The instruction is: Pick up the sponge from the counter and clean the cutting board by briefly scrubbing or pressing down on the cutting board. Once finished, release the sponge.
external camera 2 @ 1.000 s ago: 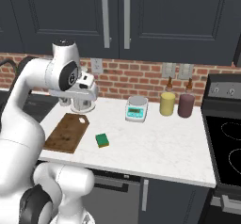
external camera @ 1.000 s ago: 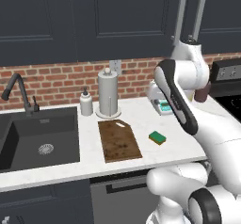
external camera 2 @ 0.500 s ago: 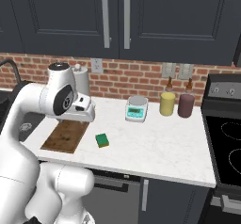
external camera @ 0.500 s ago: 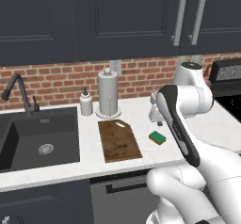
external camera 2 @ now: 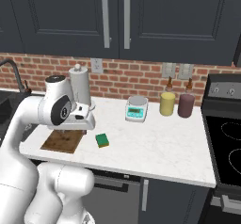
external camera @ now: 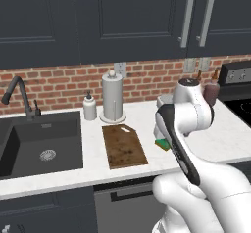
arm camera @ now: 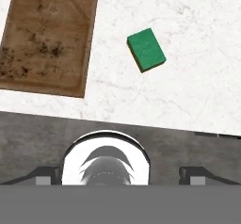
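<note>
White marbled stone makes up your work surface (external camera 2: pixel 155 148), running under dark cabinets between a sink (external camera: pixel 41 141) and a stove (external camera 2: pixel 226 148). You have nothing done yet: the sponge (arm camera: pixel 146 49) lies untouched on the surface, green side up, just beside the cutting board (arm camera: pixel 47 39) but apart from it. Picking it up, scrubbing and letting go are all ahead of you. From the hand view you look down on both from above, and the sponge's long axis sits skewed to the board's long edge. The board's long axis runs front to back, handle hole toward the brick wall. Your gripper (external camera 2: pixel 84 122) hangs above the surface near the board's corner; its fingers stand wide apart.
</note>
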